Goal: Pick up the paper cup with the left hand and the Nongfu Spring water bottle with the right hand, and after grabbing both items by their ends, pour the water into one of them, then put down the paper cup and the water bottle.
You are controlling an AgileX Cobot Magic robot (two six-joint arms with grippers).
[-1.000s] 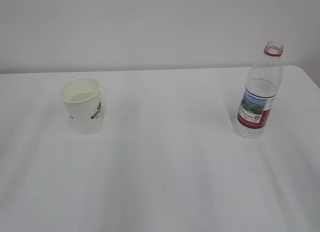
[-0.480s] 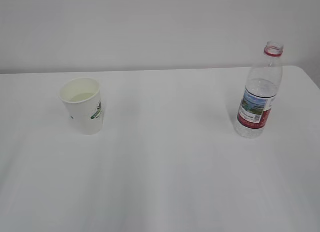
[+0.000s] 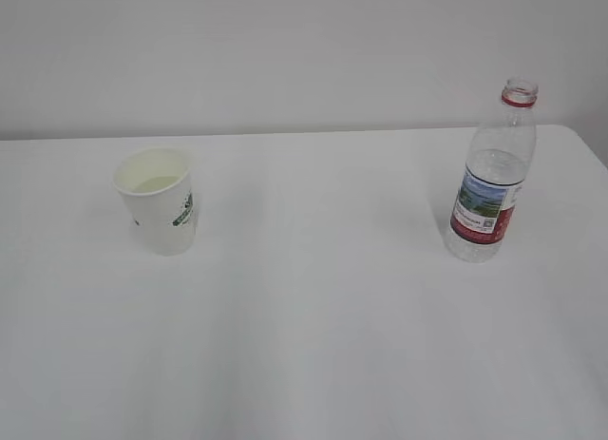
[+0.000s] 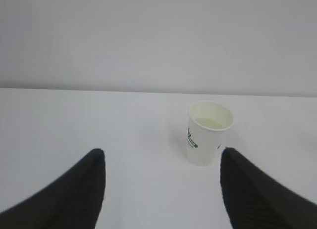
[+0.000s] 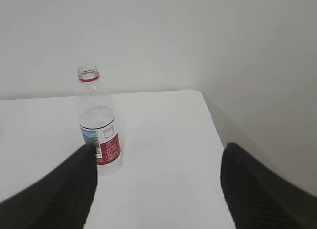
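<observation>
With both my tools spread wide and empty, the light, crushable paper cup [image 4: 210, 133] stands ahead of my left tool [image 4: 162, 162], wanting a gentle low grip, the uncapped Nongfu Spring water bottle [image 5: 99, 127] just left of my right tool [image 5: 157, 160].

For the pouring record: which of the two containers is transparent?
The bottle on the right, with a red neck ring; the paper cup is opaque white.

White table [image 3: 313, 345] against a plain pale wall [image 3: 285, 50].

Both pincers [image 4: 162, 160] [image 5: 157, 157] agape, empty.
</observation>
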